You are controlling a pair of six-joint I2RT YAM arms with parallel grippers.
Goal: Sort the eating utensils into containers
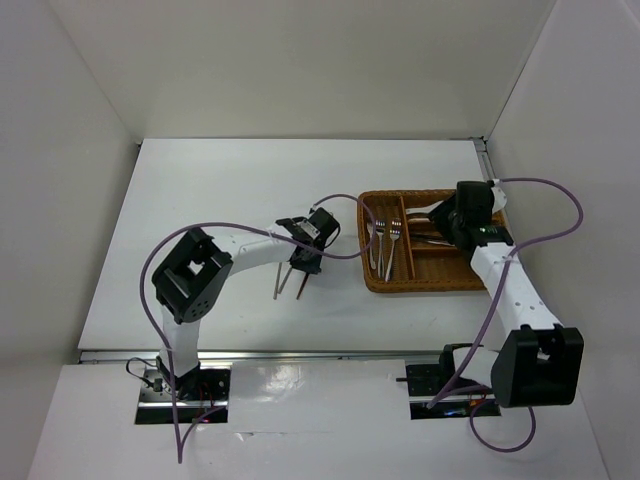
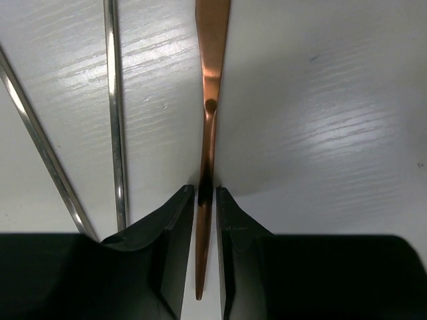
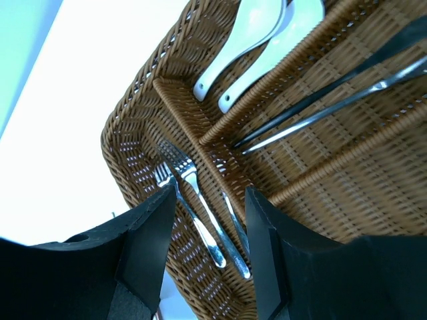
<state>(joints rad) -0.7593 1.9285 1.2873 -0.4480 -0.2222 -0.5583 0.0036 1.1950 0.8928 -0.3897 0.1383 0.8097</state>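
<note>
My left gripper (image 1: pixel 305 260) is down at the table and closing on a thin brown stick (image 2: pixel 211 100), whose end runs back between the fingers (image 2: pixel 180 220). Two grey metal sticks (image 2: pixel 115 100) lie on the table just left of it; they also show in the top view (image 1: pixel 279 283). My right gripper (image 1: pixel 455 232) hangs open and empty over the brown wicker tray (image 1: pixel 430 284). In the tray, silver forks (image 3: pixel 200 207) lie in the left compartment, white spoons (image 3: pixel 247 47) at the far end, and dark sticks (image 3: pixel 333 100) in a right compartment.
White walls close in the table at the back and both sides. The tray's woven dividers (image 3: pixel 200 140) stand just below my right fingers. Purple cables loop from both arms, one (image 1: pixel 350 200) reaching the tray's left rim.
</note>
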